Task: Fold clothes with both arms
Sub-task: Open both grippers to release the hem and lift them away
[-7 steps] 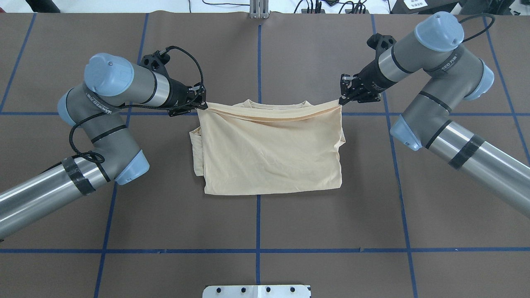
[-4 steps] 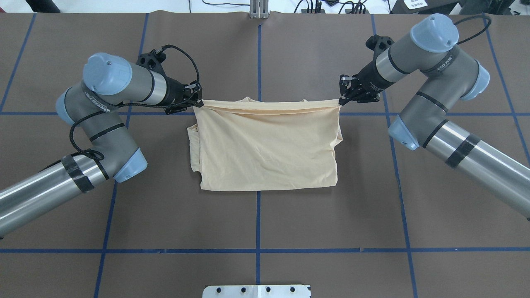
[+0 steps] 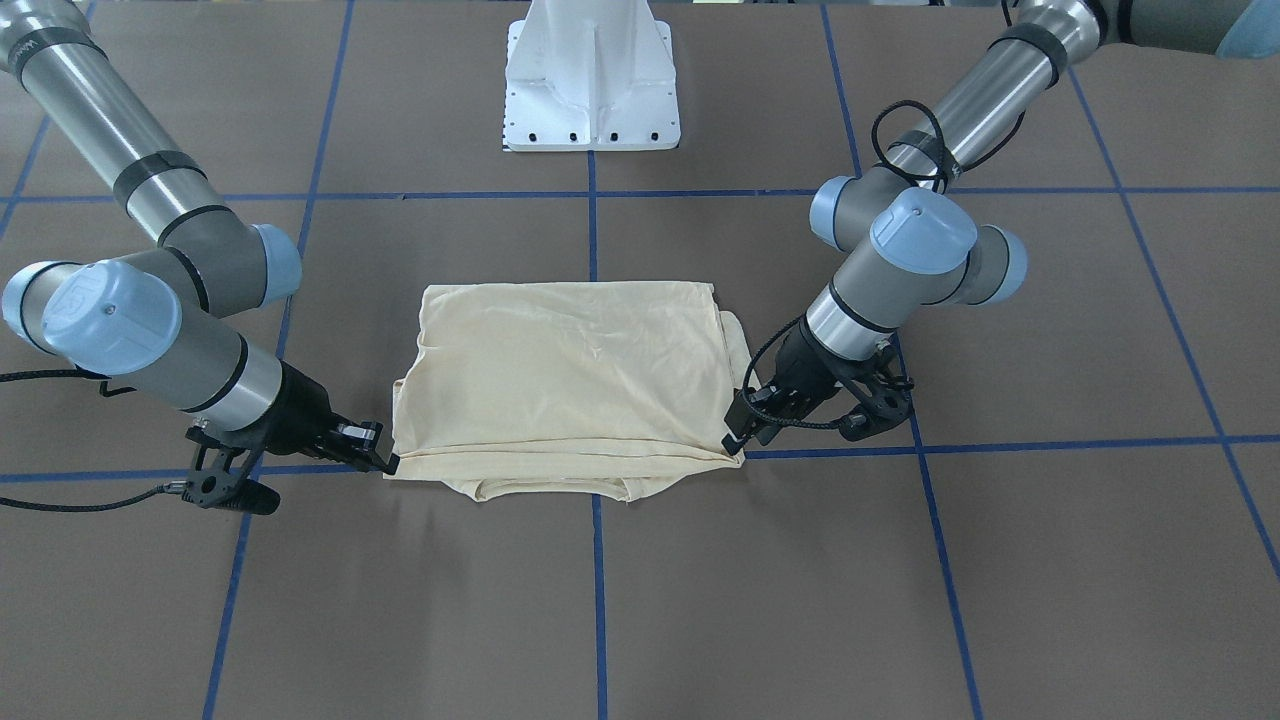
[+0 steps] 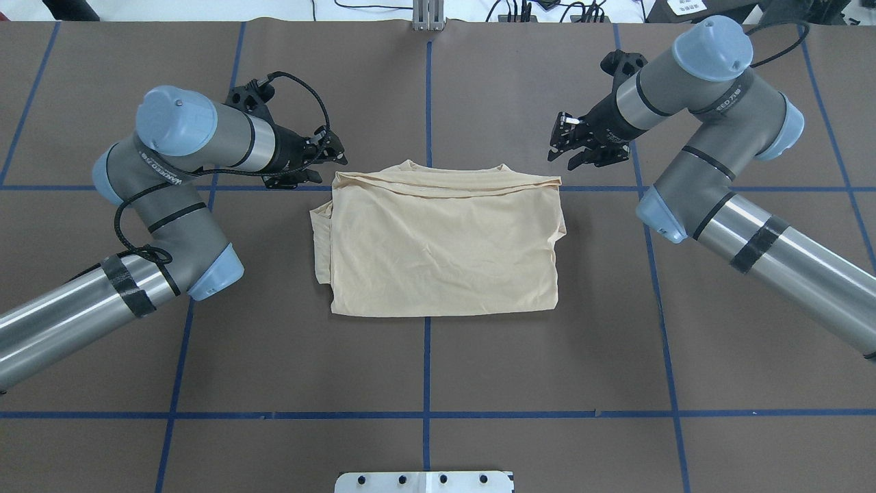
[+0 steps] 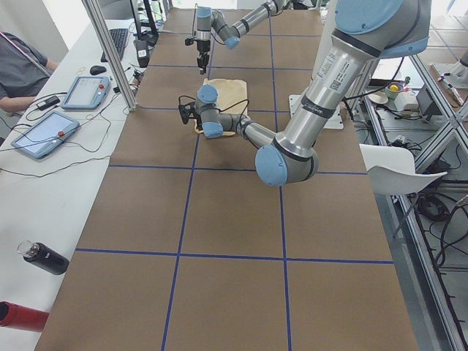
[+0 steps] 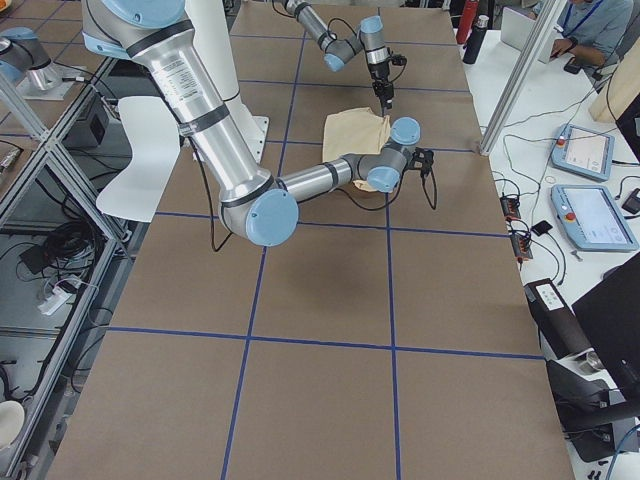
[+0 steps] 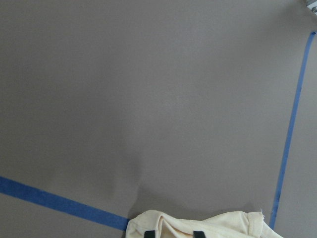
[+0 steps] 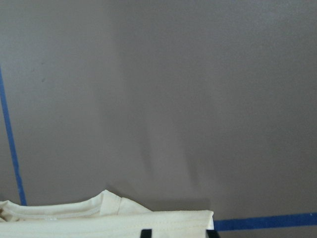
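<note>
Folded flat at mid-table [image 4: 438, 370]: shirt [image 4: 445, 253], neckline along the far edge, cloth slack. Hovering just off its far corners, left gripper [image 4: 332, 161] and right gripper [image 4: 560, 154], both spread open, gripping nothing (likely because the fold is laid and needs no more tension).

Overhead and front cameras face each other across the shirt [image 4: 445, 246], while close wrist cameras apparently catch its edge
</note>
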`<state>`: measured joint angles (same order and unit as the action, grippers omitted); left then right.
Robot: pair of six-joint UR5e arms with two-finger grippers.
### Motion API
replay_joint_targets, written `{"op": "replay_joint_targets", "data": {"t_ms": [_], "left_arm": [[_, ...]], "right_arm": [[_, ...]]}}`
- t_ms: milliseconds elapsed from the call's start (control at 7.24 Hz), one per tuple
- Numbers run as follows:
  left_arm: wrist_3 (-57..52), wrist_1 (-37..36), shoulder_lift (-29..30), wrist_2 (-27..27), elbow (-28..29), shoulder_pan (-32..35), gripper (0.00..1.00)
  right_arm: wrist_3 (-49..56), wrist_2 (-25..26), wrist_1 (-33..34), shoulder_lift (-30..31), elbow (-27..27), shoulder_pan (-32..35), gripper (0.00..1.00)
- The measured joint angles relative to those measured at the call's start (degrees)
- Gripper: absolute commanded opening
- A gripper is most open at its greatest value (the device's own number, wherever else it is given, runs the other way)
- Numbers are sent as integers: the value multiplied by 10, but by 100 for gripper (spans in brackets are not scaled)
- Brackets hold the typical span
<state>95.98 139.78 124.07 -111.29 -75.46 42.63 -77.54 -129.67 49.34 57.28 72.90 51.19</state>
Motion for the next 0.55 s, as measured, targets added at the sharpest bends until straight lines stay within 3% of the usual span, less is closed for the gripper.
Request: {"op": "replay_joint_targets", "data": {"t_ms": [553], "left_arm": [[0, -6, -2, -4, -38, 12, 100]], "right_arm": [[-2, 8, 1, 2, 4, -9, 100]]}}
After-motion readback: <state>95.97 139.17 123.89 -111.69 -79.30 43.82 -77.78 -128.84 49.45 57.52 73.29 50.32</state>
